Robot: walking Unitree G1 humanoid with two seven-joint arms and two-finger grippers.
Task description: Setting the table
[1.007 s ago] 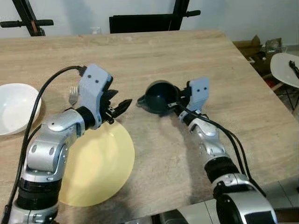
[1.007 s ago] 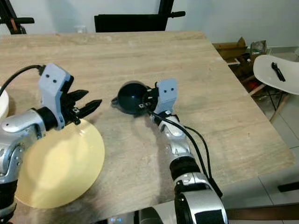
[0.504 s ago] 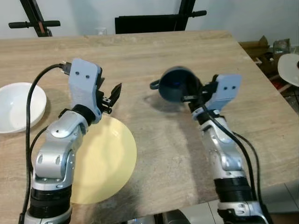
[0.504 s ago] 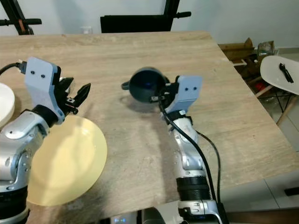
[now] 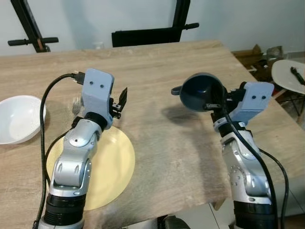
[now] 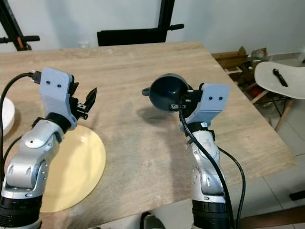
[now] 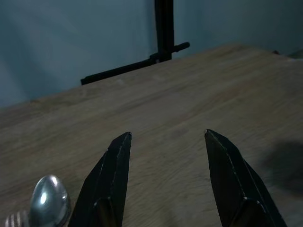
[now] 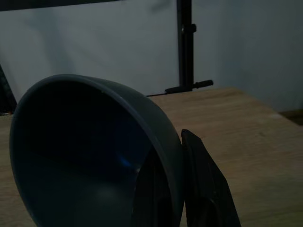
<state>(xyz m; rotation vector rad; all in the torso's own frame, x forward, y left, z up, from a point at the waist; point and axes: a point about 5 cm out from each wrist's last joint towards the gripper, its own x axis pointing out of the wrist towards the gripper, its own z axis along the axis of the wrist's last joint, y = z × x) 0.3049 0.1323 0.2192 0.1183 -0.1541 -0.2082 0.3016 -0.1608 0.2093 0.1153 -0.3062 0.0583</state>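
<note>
The right gripper point(image 5: 215, 103) pinches the rim of a dark blue cup point(image 5: 200, 91) and holds it above the wooden table point(image 5: 157, 62), near the right edge. The cup is tilted, its mouth turned toward the camera and its small handle pointing to the table's left side. No writing can be read on it. The left gripper point(image 5: 122, 100) hangs spread and empty over the far rim of a yellow plate point(image 5: 112, 167), which lies at the near edge.
</note>
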